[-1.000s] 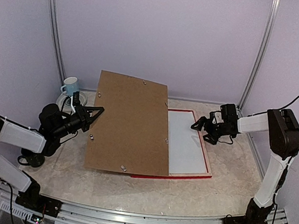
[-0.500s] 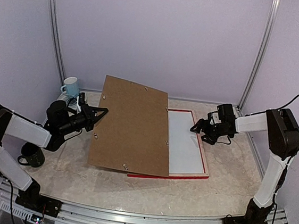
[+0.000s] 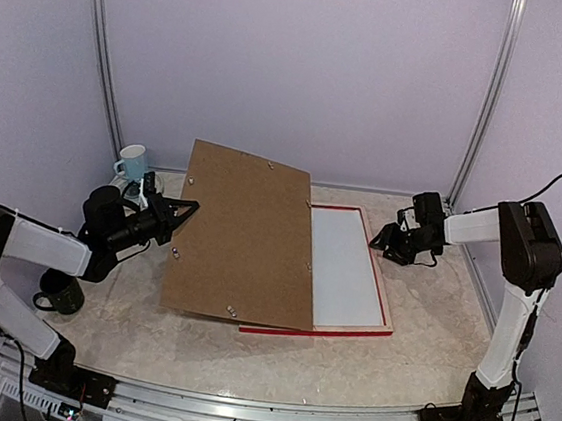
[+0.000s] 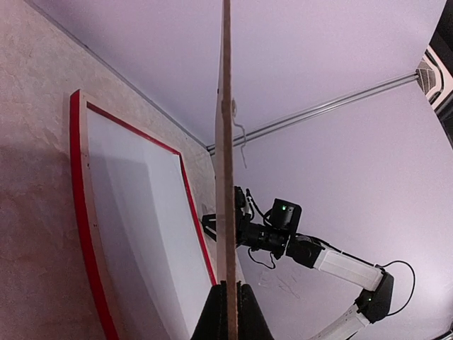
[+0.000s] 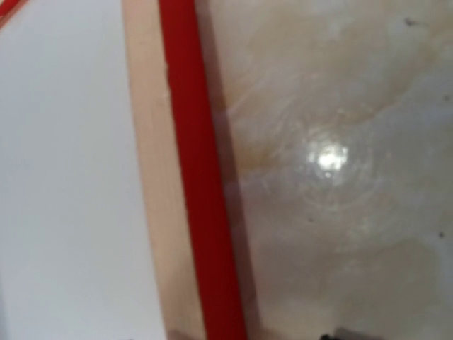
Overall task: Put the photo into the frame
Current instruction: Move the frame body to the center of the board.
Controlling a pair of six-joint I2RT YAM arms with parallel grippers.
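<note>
You have one frame (image 3: 386, 300) lying face down on the table (image 3: 431, 317), right of centre, with one photo (image 3: 345, 268) inside it, white back up. Your left gripper (image 3: 178, 210) is pinched tight on the left edge of the single brown backing board (image 3: 243, 237), which is tilted over the frame's left part. Your right gripper (image 3: 383, 241) is at the frame's far right corner; you cannot tell how wide it stands. Two mugs stand at the left, one pale blue mug (image 3: 132, 162) and one dark mug (image 3: 61, 293).

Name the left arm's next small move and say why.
Probably lower the board flat onto the frame. The left gripper pinches its edge, holding it tilted over the frame, where the photo seems to lie, white side up; the right gripper is beside the frame.
</note>
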